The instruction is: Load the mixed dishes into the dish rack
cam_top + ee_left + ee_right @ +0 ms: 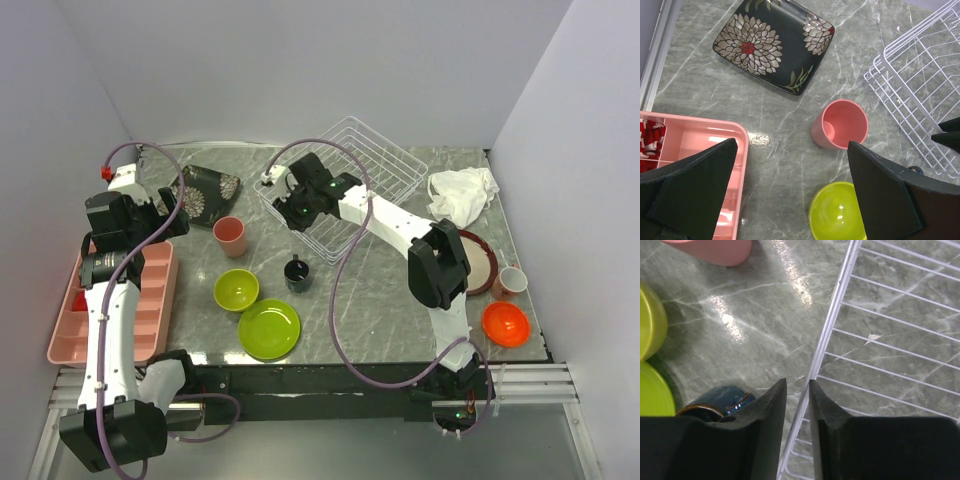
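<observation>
The white wire dish rack lies at the back of the table, with no dishes in it. My right gripper straddles its near-left rim wire, jaws narrow, with a gap still showing on the left of the wire. The dark navy cup stands just in front of it. My left gripper hovers wide open above the table to the left of the salmon cup and the lime bowl, holding nothing. The black floral plate lies at the back left. A lime plate sits near the front edge.
The pink divided tray lies along the left edge. At the right are a brown plate, a pink cup, an orange bowl and a white cloth. Walls close in the back and both sides.
</observation>
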You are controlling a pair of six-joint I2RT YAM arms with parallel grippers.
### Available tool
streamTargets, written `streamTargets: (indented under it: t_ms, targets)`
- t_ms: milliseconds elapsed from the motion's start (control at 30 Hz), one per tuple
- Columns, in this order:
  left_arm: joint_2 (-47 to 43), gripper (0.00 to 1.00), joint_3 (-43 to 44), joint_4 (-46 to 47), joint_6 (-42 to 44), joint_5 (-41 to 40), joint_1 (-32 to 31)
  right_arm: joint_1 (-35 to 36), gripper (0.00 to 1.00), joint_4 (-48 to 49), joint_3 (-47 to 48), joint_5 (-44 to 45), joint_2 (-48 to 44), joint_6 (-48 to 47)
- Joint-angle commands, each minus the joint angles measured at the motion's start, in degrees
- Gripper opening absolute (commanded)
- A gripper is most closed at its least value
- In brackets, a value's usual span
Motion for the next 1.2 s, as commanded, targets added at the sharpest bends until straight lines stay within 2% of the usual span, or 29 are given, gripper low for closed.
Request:
streamTargets:
  t_ms: [0,67,200,367,633,933,1167]
  targets:
    - [0.1,0.99,0.5,1.2,-0.6,1.4,0.3,0.0,0.29,-2.1,3.7,0.1,0.4,-1.8]
    - [0.4,1.0,0.4,1.5,-0.7,1.6,0.4,0.0,0.27,-2.2,2.8,0.1,-0.3,-2.1]
    - [0.8,0.99,0.4,1.7,-1.0,1.8,0.5,-0.1,0.12,-3.0,1.7,0.0,-0.6,-2.6]
    - [0.8,0.99,0.5,1.6,-1.0,2.0,0.5,-0.1,0.0,-3.6,0.5,0.2,-1.8,-2.9]
    - [0.8,0.99,0.3,1.9,-1.0,2.8,0.5,-1.4,0.0,-8.7,-6.2,0.3,-9.3,-5.8]
    - [1.1,0.99,-1.1,3.4,-1.4,4.3,0.5,-8.6,0.0,-10.8,-17.5,-1.7,-18.4,-10.2]
    - [2.0,0.99,-1.4,3.3,-1.2,5.6,0.3,-11.1,0.0,-18.0,-25.3,-6.9,-23.7,-23.7]
